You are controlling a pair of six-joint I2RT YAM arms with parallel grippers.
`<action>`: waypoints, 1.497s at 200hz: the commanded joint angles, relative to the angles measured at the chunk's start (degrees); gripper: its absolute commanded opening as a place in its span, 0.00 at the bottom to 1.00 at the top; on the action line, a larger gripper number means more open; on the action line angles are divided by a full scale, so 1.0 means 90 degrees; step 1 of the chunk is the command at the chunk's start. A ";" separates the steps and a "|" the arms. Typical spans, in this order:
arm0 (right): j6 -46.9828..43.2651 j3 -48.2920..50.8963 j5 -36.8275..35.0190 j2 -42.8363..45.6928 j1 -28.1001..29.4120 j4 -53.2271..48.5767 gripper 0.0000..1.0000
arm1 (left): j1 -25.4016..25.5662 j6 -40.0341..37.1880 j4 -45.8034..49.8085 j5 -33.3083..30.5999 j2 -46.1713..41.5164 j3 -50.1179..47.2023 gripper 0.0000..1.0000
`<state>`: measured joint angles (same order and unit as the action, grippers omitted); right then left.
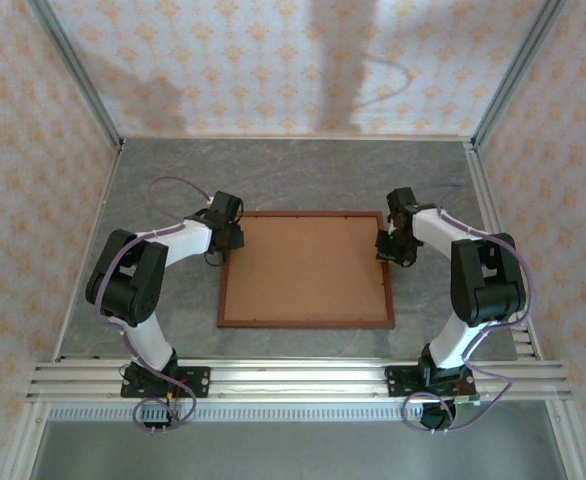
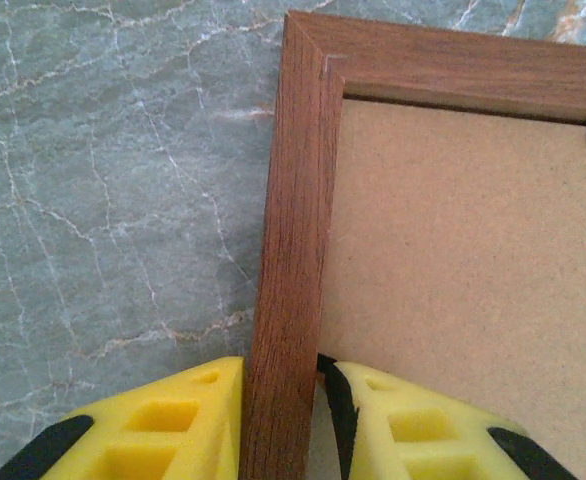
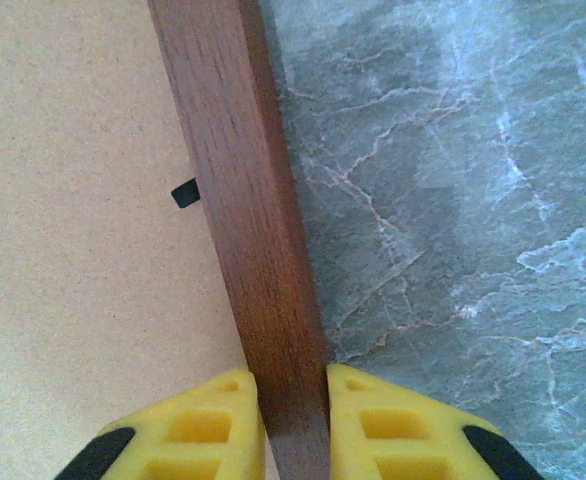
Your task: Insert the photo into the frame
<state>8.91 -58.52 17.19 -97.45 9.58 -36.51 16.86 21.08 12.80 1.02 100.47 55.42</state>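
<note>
Nothing legible: no text, label, brand, number or sign can be read on the frame (image 1: 303, 325), its brown backing board (image 1: 303, 265), the marbled worktop (image 1: 303, 170) or the patterned walls (image 1: 273, 60).

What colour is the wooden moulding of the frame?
Reddish-brown, with visible wood grain; the frame shows best in the left wrist view.
</note>
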 commanded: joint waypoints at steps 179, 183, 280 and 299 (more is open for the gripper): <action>0.0006 -0.0082 -0.0115 -0.0056 -0.0010 0.0220 0.18 | -0.0429 0.0017 0.0955 0.0376 -0.1024 -0.0019 0.31; 0.0014 -0.0072 -0.0122 -0.0044 -0.0008 0.0221 0.18 | -0.0438 0.0005 0.0942 0.0389 -0.0954 0.0046 0.30; -0.0003 -0.0060 -0.0138 -0.0015 -0.0006 0.0201 0.18 | -0.0434 -0.0182 0.0919 0.0402 0.0159 0.0674 0.29; -0.0008 -0.0060 -0.0123 -0.0018 -0.0010 0.0199 0.18 | -0.0438 -0.0184 0.0851 0.0512 0.0323 0.0705 0.28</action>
<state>8.84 -58.63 17.17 -97.45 9.58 -36.56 13.21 20.88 21.12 4.54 101.19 60.29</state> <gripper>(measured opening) 0.188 0.287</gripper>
